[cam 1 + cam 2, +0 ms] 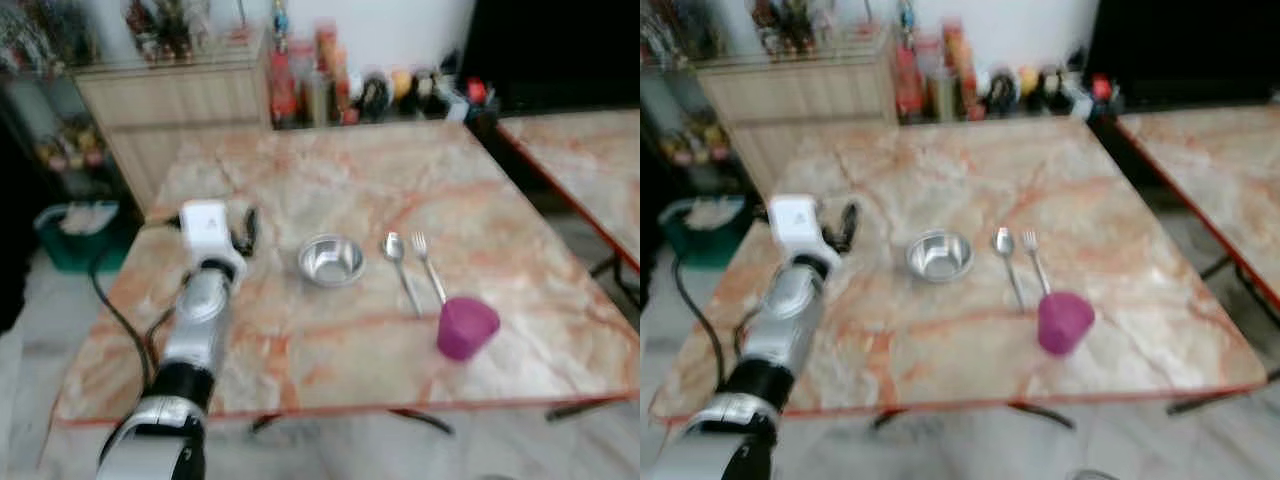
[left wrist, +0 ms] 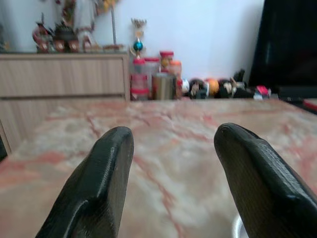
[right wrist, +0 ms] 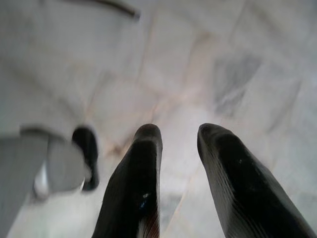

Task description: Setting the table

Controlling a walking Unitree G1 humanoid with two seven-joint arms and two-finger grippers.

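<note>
Left gripper (image 1: pixel 247 228) over counter (image 1: pixel 330 350) w/ jaws released, nothing between them. Steel bowl (image 1: pixel 331 259) just right of jaws, apart. Then spoon (image 1: pixel 399 266) & fork (image 1: pixel 428 264) side by side, purple cup (image 1: pixel 465 327) near front edge. Jars, bottles (image 1: pixel 330 80) along far edge; bare counter between. Second table (image 1: pixel 590 170) at right. Right gripper (image 3: pixel 176 168) over floor (image 3: pixel 237 64), jaws released.

The counter (image 1: pixel 330 330) was cream marble veined in orange-pink, edged red. At centre sat a silver bowl (image 1: pixel 331 260), spoon (image 1: pixel 400 270) and fork (image 1: pixel 429 266); lower right, a purple cup (image 1: pixel 465 327). The left pincer (image 1: pixel 248 228) was black.
</note>
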